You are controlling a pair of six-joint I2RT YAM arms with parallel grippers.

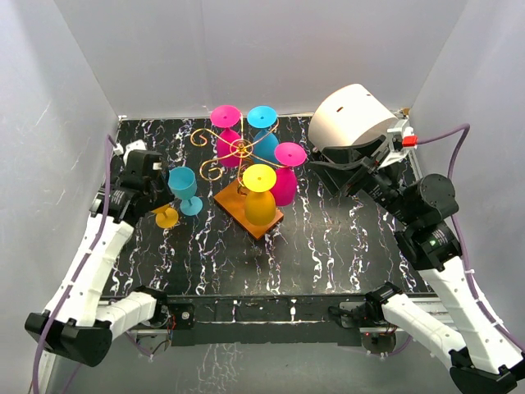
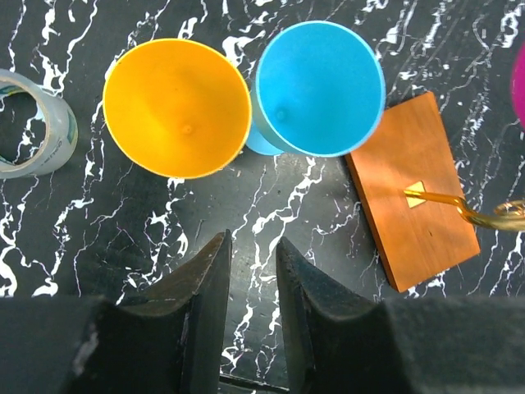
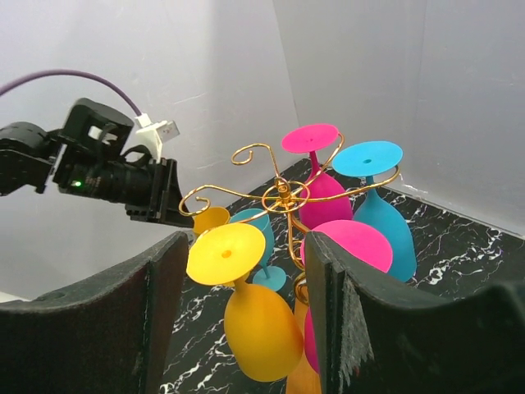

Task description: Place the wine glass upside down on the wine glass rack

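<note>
My left pincer (image 2: 253,242), slightly spread and empty, hovers over the upright yellow plastic wine glass (image 2: 177,107) on the bench (image 2: 246,193), left of the gold wire rack (image 1: 240,148). I'd approach its stem sideways, leaving room to invert.

Gold wire rack (image 1: 230,199) (four hung glasses (image 1: 285,182) inverted), blue glass (image 1: 183,182), yellow glass (image 2: 177,107) upright alongside

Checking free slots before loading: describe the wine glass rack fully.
The wine glass rack is thin gold wire: curled arms radiating from a central post on a flat orange wooden-looking base. It stands upright mid-table. Four glasses hang inverted from it: two pink, one blue, one yellow. Two left-side curls look empty.
</note>
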